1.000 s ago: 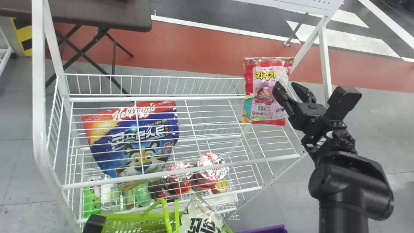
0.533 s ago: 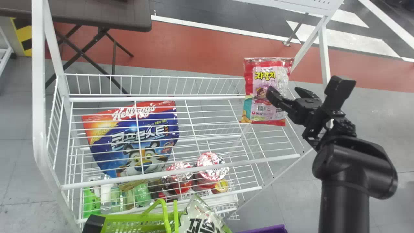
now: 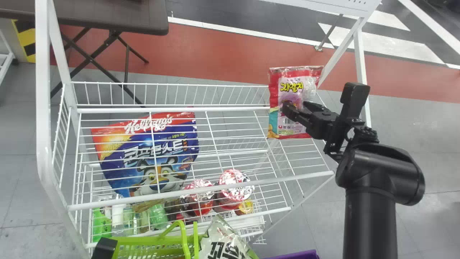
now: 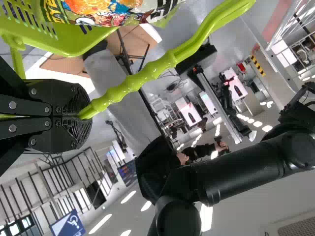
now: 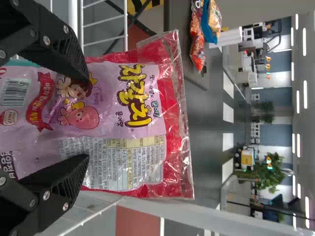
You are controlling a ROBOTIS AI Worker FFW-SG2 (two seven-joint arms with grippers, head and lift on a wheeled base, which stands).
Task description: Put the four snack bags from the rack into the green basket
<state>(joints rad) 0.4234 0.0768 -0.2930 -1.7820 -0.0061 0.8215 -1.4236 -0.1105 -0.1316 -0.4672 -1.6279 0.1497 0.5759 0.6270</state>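
Observation:
The red and pink snack bag (image 3: 291, 86) stands in the white rack's right part. Over its lower half my right gripper (image 3: 295, 106) is open; in the right wrist view, the spread fingers of my right gripper (image 5: 88, 118) overlap the pink front of the bag (image 5: 118, 103). A black part of my left gripper (image 3: 104, 248) shows at the bottom left, by the green basket (image 3: 151, 247). The left wrist view has my left gripper (image 4: 82, 115) shut on the basket's green handle (image 4: 152, 69). A pale bag with black lettering (image 3: 225, 241) pokes out of the basket.
The wire rack (image 3: 201, 190) has a blue cereal bag (image 3: 154, 154) on its left and foil-lidded cups (image 3: 233, 187) lower down. White posts (image 3: 361, 68) rise near the right arm. A brown table (image 3: 107, 18) stands behind, and a purple edge (image 3: 294, 255) lies at the bottom.
My right gripper has moved left across the front of the red and pink bag. The bag has shifted slightly left. The green basket has stayed in place.

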